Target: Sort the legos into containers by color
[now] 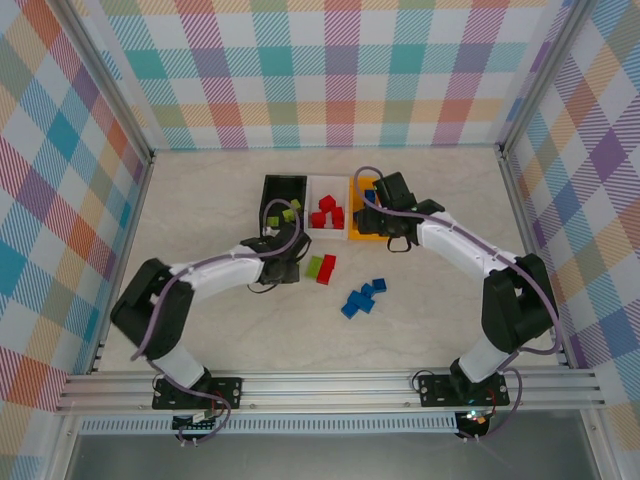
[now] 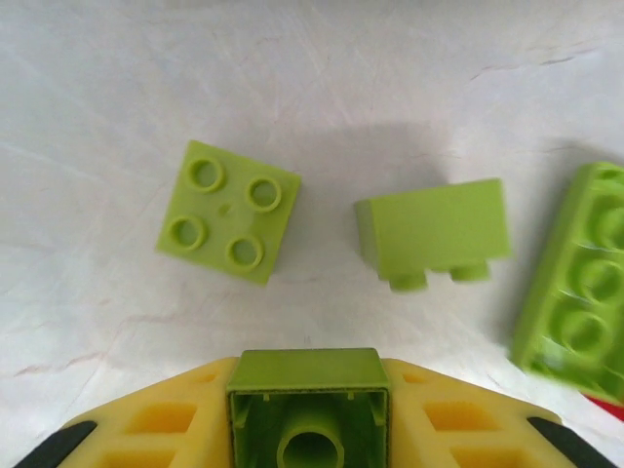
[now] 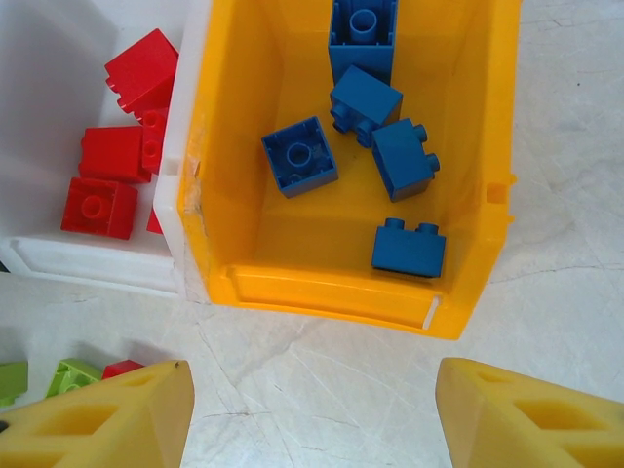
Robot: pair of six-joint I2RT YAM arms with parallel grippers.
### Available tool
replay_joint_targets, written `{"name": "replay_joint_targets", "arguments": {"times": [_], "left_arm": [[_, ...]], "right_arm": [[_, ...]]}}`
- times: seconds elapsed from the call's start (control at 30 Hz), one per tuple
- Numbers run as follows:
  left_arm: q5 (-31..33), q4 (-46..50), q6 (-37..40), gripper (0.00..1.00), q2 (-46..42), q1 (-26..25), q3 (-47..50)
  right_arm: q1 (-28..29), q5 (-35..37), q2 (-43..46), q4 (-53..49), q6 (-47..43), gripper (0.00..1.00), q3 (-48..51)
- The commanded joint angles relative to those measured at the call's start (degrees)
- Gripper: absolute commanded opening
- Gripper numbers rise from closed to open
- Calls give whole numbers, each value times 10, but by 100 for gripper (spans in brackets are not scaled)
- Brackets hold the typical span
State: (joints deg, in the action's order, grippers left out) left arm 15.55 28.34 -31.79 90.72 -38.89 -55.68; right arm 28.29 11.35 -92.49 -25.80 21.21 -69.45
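- Grips a lime green brick between the closed fingers of the left gripper, presumably for the black bin.
- Leaves other lime bricks loose on the table.
- Hangs the right gripper open and empty at the orange-yellow bin, home of the blue bricks.

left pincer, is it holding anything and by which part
A lime green lego brick, clamped by its two opposite side walls, hollow underside facing the camera.
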Motion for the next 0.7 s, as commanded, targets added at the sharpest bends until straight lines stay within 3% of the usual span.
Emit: {"name": "replay_joint_targets", "arguments": {"times": [0.0, 0.17, 0.53, 0.6, 0.63, 0.67], "left_arm": [[19, 41, -16, 35, -60, 4, -22], [44, 51, 8, 35, -12, 60, -133], [105, 108, 26, 35, 244, 112, -420], [109, 121, 24, 38, 270, 113, -452], [108, 129, 22, 43, 280, 112, -466], [105, 135, 19, 55, 286, 113, -476]], "right_arm": [[-6, -9, 23, 13, 10, 67, 8], [-6, -11, 21, 17, 16, 67, 14], [-7, -21, 34, 7, 21, 67, 20], [-7, -27, 38, 4, 21, 67, 24], [-7, -30, 43, 3, 21, 67, 29], [-7, -37, 48, 3, 20, 68, 35]]}}
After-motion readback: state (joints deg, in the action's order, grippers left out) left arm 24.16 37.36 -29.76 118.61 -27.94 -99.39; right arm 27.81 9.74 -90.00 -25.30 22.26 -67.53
